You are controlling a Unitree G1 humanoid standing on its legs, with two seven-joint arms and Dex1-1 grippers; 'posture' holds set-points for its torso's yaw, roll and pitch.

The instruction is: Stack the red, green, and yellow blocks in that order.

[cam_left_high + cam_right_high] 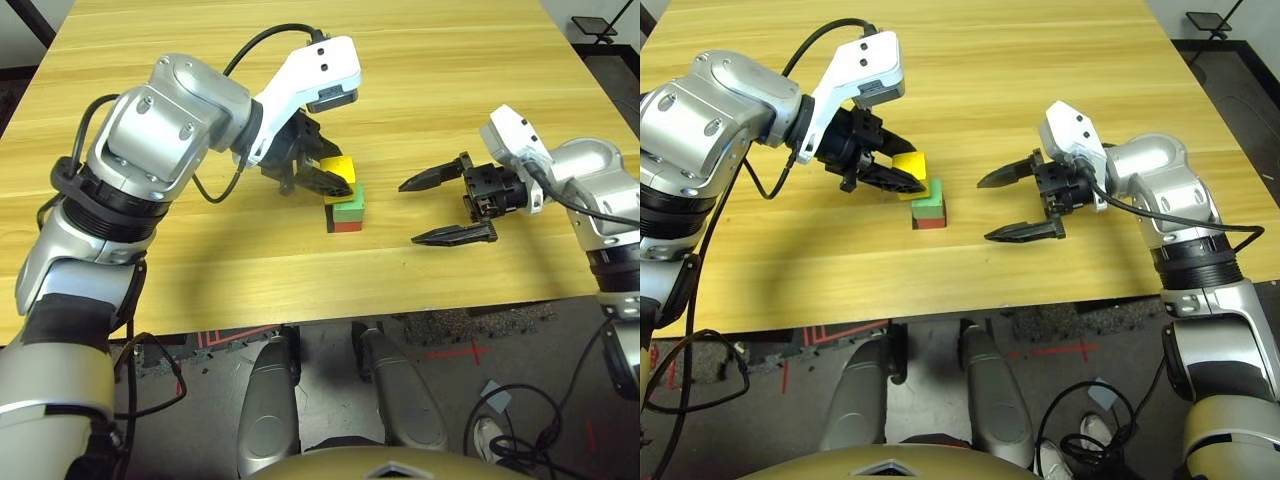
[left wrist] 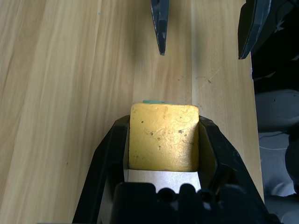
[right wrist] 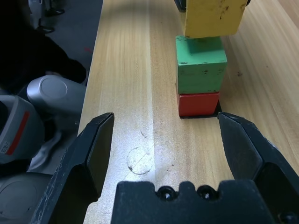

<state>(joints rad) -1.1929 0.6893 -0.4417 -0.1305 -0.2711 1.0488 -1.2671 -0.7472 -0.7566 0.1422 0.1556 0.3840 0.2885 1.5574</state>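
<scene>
Clearly the last step is in hand: the bright yellow matte cube (image 2: pixel 163 136) sits clamped between the closed jaws of the left gripper (image 1: pixel 322 172), held over the light green matte cube (image 3: pixel 201 64), which already rests squarely on the bright red matte cube (image 3: pixel 198 103) near the middle of the pale wooden desk (image 1: pixel 450 60). From the right wrist view the yellow block seems to hang just above the green one and a little off its centre, though whether the two faces touch I cannot tell. The next move calls for squaring the yellow block over the green top, lowering it flat, then opening without nudging the pile. The right gripper (image 1: pixel 448 207) waits beside the stack, apart from it, jaws spread wide and empty. All three blocks look plain, equal in size, their faces slightly scuffed; under the red one lies a flat black square patch (image 3: pixel 219 111).
</scene>
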